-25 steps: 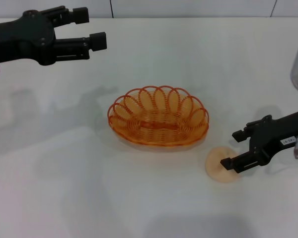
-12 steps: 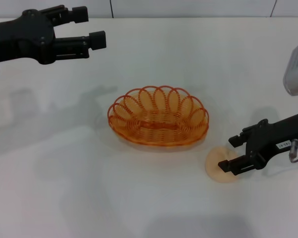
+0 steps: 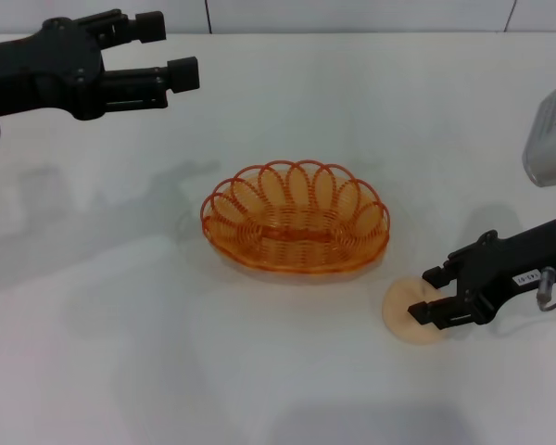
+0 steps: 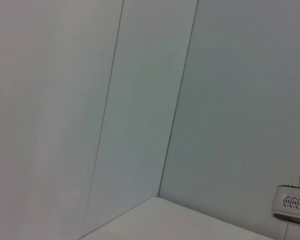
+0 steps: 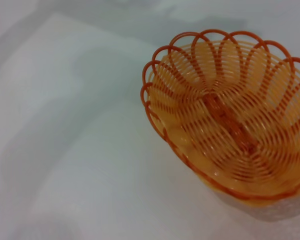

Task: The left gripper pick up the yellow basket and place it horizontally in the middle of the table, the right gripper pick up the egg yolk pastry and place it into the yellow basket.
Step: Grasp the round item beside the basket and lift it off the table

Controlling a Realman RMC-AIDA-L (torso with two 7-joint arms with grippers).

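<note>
The yellow basket (image 3: 295, 219), an oval of orange-amber wire loops, lies flat in the middle of the white table (image 3: 148, 352); it also fills the right wrist view (image 5: 230, 115). It holds nothing. The egg yolk pastry (image 3: 406, 311), a small round cream bun, sits on the table just right of and in front of the basket. My right gripper (image 3: 430, 297) is closing, low over the pastry's right side, its fingers astride it. My left gripper (image 3: 171, 54) is open and empty, raised at the far left, well away from the basket.
A grey-white part of the right arm (image 3: 549, 134) shows at the right edge. The left wrist view shows only pale wall panels (image 4: 140, 100) and a small white device (image 4: 292, 202).
My right gripper has slid a little left and lower over the pastry. The basket, the pastry and the left arm have not moved.
</note>
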